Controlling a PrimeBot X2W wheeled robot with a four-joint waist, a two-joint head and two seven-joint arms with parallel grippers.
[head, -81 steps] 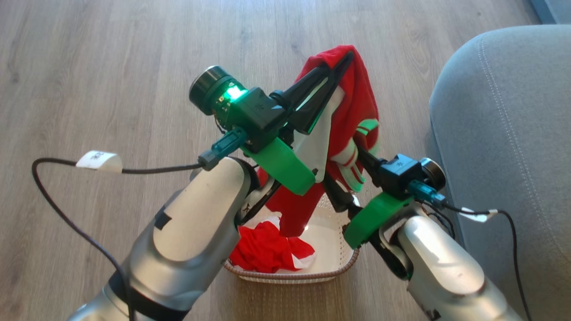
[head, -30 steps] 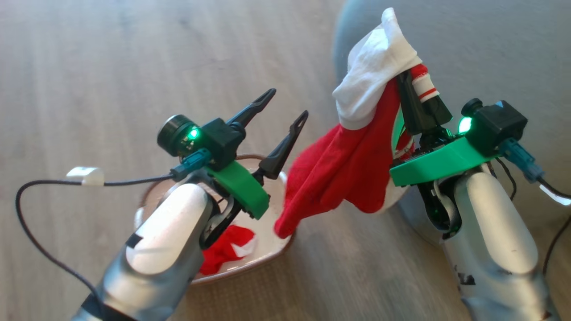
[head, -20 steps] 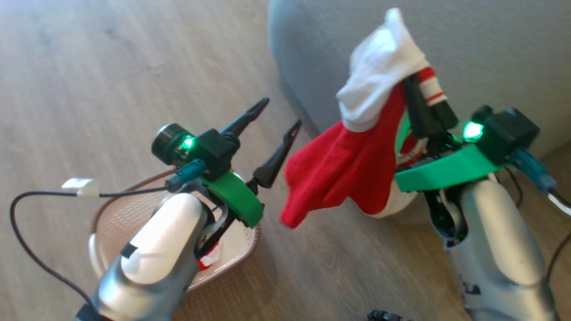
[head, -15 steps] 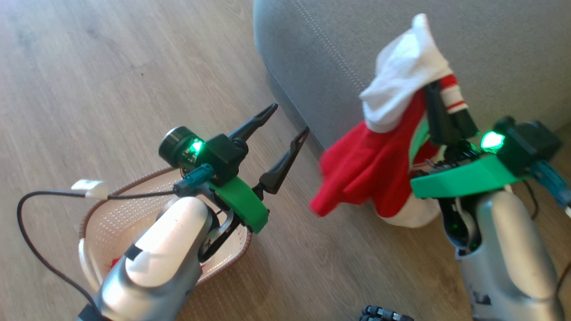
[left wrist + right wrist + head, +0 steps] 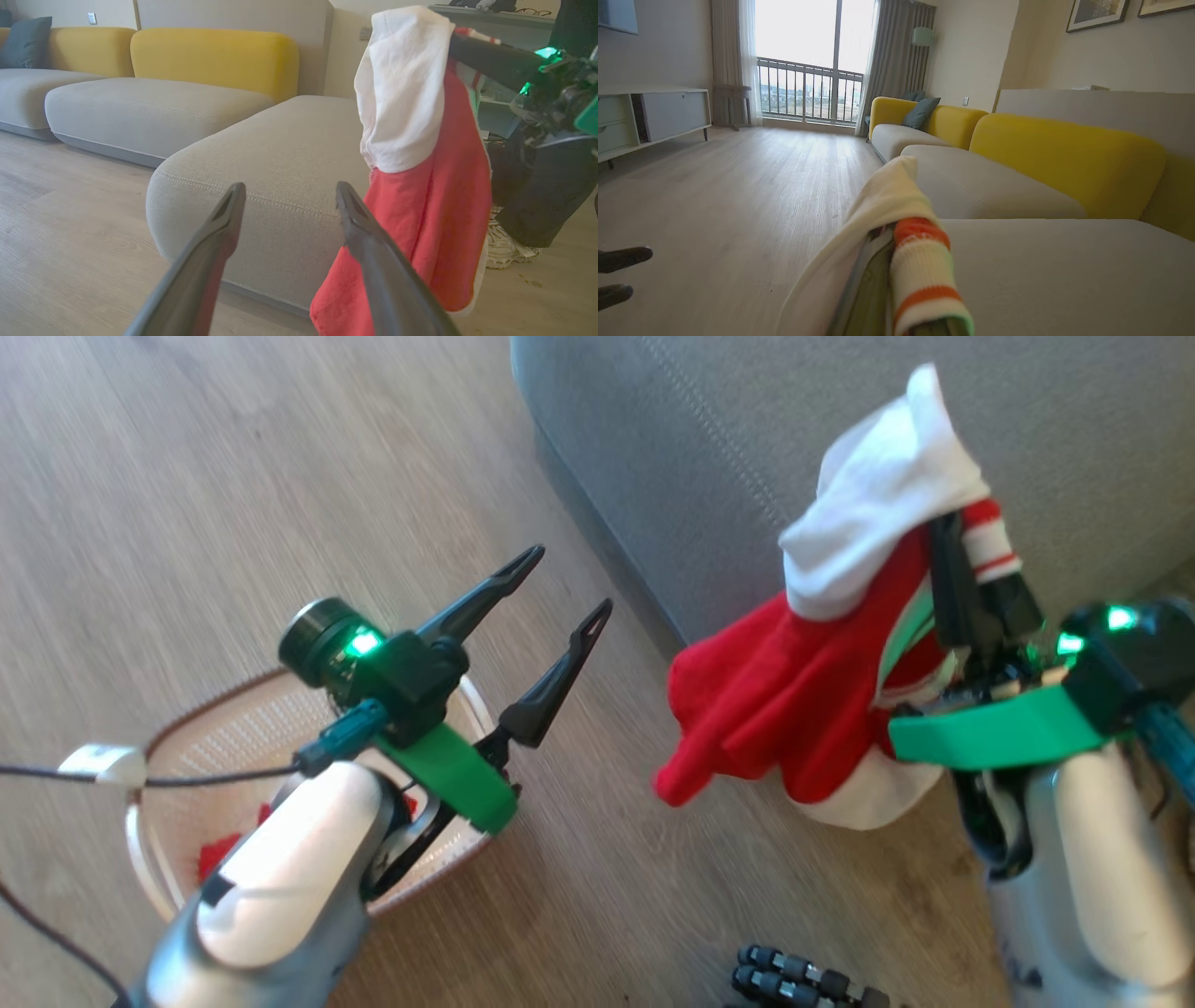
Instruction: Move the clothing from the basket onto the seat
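Right gripper clamped tight on red-and-white soft fabric garment beside grey upholstered seat edge. Left gripper gapes wide, empty

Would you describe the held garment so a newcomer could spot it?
Find the big grey seat. Before it, the right gripper holds the garment. It is red with a white top and hangs aloft, unlike the red clothing in the basket.

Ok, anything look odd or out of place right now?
The red-and-white soft fabric garment is draped over the tip of the shut right gripper, hanging loosely above the wooden floor beside the grey upholstered seat; it could slip. A person's white shoe stands close by.
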